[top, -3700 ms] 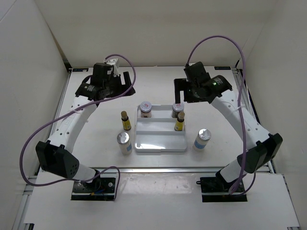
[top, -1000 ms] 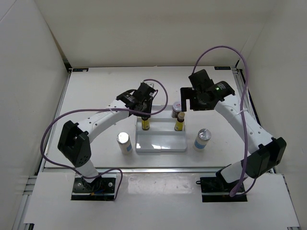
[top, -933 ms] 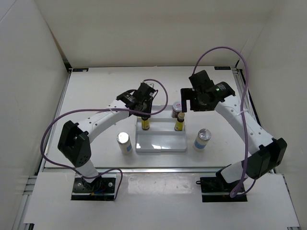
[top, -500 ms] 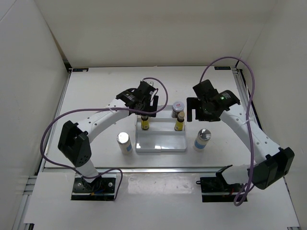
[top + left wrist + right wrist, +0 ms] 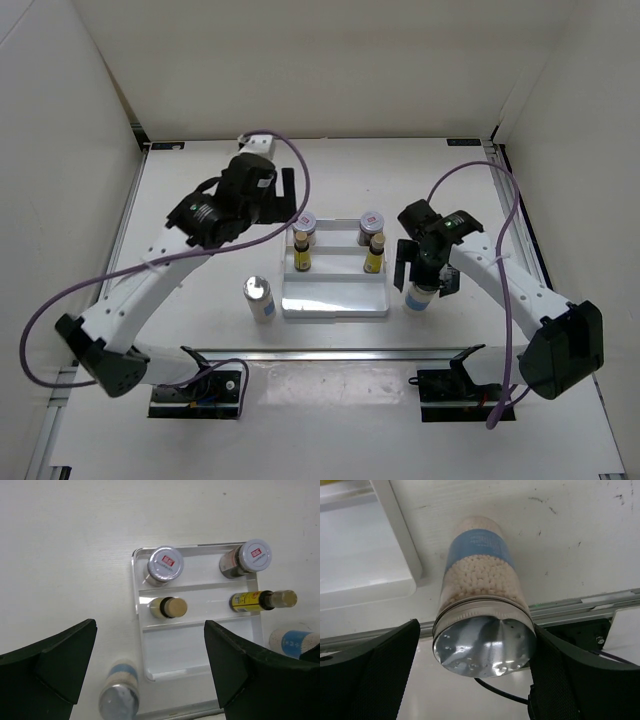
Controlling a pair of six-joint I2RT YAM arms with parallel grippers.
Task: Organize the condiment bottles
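The left pincer (image 5: 150,630) hangs high over the white tray (image 5: 335,312); its jaws are released wide and nothing is between them. In the back compartment of the tray stand two squat jars, one at the left (image 5: 304,225) and one at the right (image 5: 371,224), both with pale lids marked in red; in the middle compartment, just in front of them, stand two yellow bottles with tan caps, one left (image 5: 302,258) and one right (image 5: 374,255); all four are upright.

The left white-blue bottle (image 5: 259,298) stands on the bench (image 5: 340,170) just beside the left wall of the tray, apart from both arms.

The right pincer (image 5: 422,275) is low at the right side of the tray; its jaws are released and stand on either side of the right white-blue bottle (image 5: 480,570), which is upright on the bench near the front right corner of the tray. The wrist view shows a gap between the bottle's silver top (image 5: 482,640) and the finger on the picture's left; whether the other finger touches it I cannot tell.
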